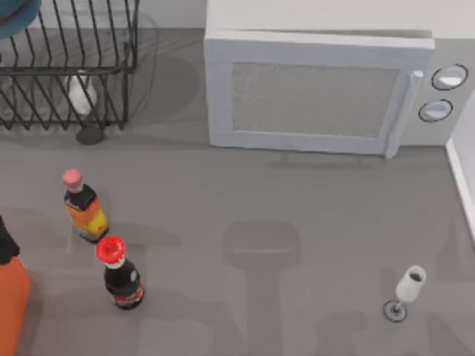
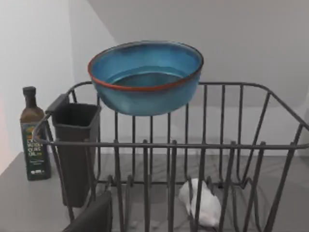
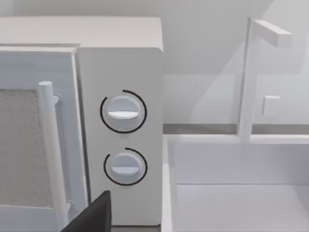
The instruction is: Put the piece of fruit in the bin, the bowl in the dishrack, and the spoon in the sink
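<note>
The bowl [image 2: 145, 77] is being seen level and upright above the dishrack [image 2: 193, 145], over its upper bars at the worktop's far left corner; whether it is resting on them or hanging clear cannot be told. The left arm is judged nearer, with the bowl lying straight ahead of it. The sink [image 3: 231, 188] is lying beside the microwave [image 3: 120, 121] at the right edge. The bin [image 1: 11, 304] is being cut off at the left edge. How far either gripper's fingers are parted cannot be told.
</note>
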Controlling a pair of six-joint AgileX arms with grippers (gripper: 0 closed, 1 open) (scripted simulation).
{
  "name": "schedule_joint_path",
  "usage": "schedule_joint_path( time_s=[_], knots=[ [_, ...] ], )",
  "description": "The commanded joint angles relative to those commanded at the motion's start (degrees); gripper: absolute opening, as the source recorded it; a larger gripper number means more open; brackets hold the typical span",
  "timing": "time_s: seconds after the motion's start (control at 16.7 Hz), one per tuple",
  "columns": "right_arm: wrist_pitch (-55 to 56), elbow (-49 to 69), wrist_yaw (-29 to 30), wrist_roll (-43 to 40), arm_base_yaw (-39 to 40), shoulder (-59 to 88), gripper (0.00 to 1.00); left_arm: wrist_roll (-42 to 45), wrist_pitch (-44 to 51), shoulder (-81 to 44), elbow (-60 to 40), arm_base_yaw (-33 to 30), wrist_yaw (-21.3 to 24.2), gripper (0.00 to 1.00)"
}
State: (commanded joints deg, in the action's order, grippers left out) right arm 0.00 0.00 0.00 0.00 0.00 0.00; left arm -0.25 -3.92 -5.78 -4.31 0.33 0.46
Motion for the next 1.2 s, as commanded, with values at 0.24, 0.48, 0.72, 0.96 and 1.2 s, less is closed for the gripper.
schedule_joint_path(
  time_s=[0.24, 0.48, 0.72, 0.96, 1.2],
  knots=[
    [0.0, 0.0, 0.0, 0.0, 0.0, 0.0, 1.0, 0.25, 3.91, 5.77, 4.31, -0.33, -0.46, 1.0],
    [0.0, 0.0, 0.0, 0.0, 0.0, 0.0, 1.0, 0.25, 3.91, 5.77, 4.31, -0.33, -0.46, 1.0],
    [-2.53, 2.51, 0.16, -3.55, -1.3, 3.43, 1.0, 0.25, 3.91, 5.77, 4.31, -0.33, -0.46, 1.0],
    [-10.69, 10.59, 0.18, -16.86, -4.97, 15.11, 1.0, 0.25, 3.91, 5.77, 4.31, -0.33, -0.46, 1.0],
    [-22.54, 21.13, -0.06, -39.3, -9.83, 32.17, 1.0, 0.25, 3.91, 5.77, 4.31, -0.33, -0.46, 1.0]
  ],
)
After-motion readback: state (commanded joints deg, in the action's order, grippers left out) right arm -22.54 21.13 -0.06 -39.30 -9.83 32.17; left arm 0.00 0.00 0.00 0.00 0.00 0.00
